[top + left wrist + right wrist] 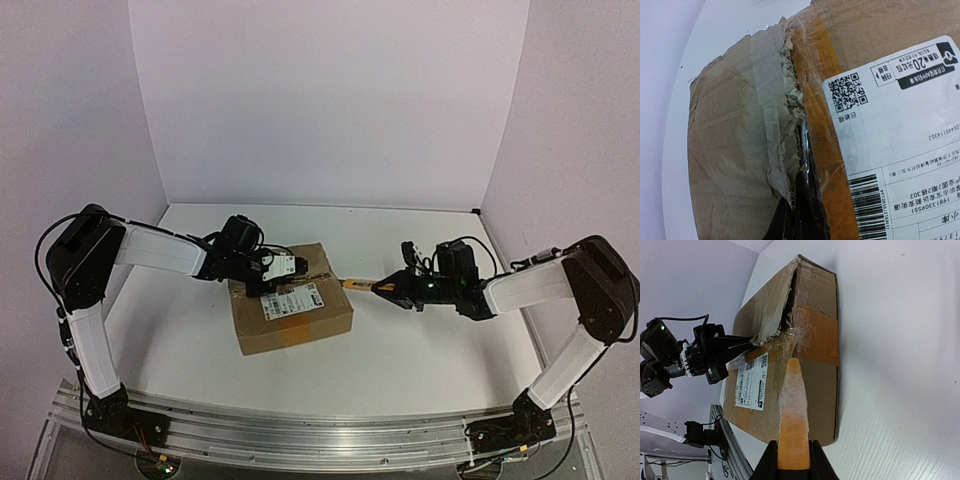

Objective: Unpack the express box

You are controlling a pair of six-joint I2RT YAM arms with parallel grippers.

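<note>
**A:** While you watch from above, where does the express box [292, 310] sit?

**B:** On the table [430, 350], about its middle.

**A:** And the jaws?

**B:** Your right gripper [792, 460] clamps an orange pointed tool [792, 410], its tip touching the brown tape [817, 335]. Your left gripper [288, 265] is fully closed at the torn flap [772, 310]. Whether it pinches anything, I cannot tell.

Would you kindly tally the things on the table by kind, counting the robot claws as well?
express box: 1
white label: 1
orange tool: 1
claws: 2, the left claw and the right claw
Total: 5
</note>
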